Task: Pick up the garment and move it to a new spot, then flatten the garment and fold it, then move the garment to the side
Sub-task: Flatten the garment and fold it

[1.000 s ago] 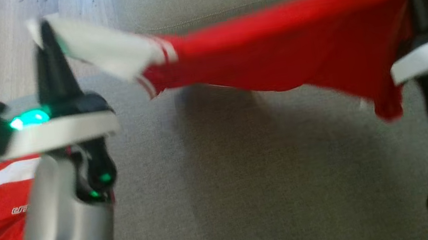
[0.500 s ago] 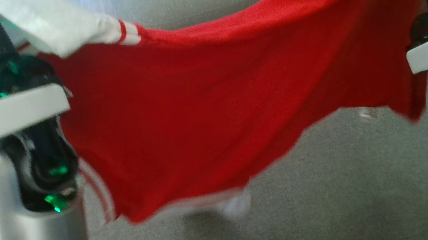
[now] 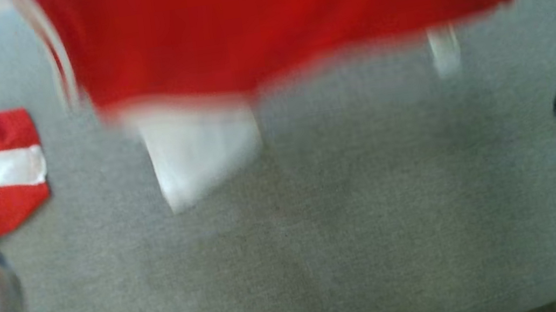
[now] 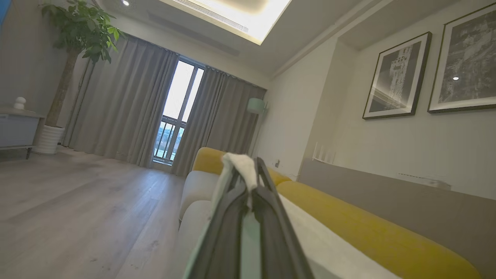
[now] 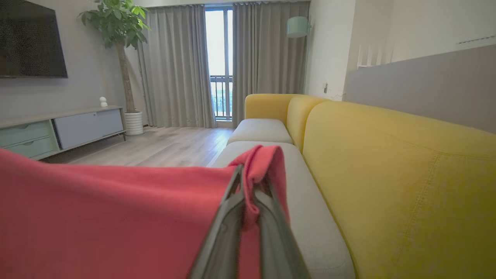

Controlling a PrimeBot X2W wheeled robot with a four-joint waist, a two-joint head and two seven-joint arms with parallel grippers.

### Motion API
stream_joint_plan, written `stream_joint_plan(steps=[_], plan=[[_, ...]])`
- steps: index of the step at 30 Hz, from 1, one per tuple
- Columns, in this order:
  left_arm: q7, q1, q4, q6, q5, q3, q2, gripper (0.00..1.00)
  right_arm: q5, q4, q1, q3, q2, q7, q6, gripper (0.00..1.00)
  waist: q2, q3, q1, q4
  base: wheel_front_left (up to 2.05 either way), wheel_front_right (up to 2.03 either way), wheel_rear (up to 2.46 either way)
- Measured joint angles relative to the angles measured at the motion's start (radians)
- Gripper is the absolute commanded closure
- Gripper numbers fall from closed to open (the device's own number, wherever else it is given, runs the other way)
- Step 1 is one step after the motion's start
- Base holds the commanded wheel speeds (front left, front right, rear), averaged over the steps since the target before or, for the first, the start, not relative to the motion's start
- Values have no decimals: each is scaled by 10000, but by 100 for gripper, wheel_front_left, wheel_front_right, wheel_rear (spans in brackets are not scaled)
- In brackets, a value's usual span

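no text, label, brand or number can be read anywhere: the red garment (image 3: 280,19) is blurred, and the framed pictures (image 4: 397,75) on the wall carry no legible lettering.

Left gripper up over the sofa, white cloth pinched at its tips.

The left gripper (image 4: 247,170) rises from the near edge with its two dark fingers pressed together, and a bunch of the garment (image 4: 241,162), white here, pokes out between the tips. Just beyond runs the sofa (image 4: 368,228), its yellow back on the right and pale seat cushions stretching away to the far end. Wooden floor (image 4: 77,201) spreads out on the left. Far off, grey curtains (image 4: 120,112) flank a bright window (image 4: 176,112), with a tall potted plant (image 4: 81,27) to their left and a mint-shaded floor lamp (image 4: 255,105) to their right. Two framed pictures (image 4: 397,77) hang on the right wall above the sofa.
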Motion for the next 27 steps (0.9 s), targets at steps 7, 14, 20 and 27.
stream_joint_plan(steps=[7,14,20,27], plan=[[-1465,-2704,2196,-629,426,15,180,100,-625,3149,-3259,-75,104,-2201,0,100,0,934,1,123,0,0,0],[-2516,-2822,3893,-1170,407,-291,-151,100,-773,5703,-3625,-604,92,-4243,0,100,0,1010,-5,640,0,0,0],[-2817,-936,4801,-1398,234,-1085,-606,100,-13,7908,-2240,-625,107,-3812,0,100,0,887,-4,1014,0,0,0],[-2857,2077,5056,-1482,134,-2228,-219,100,796,8964,-637,892,-146,-2399,0,100,0,345,-6,1250,0,0,0]])
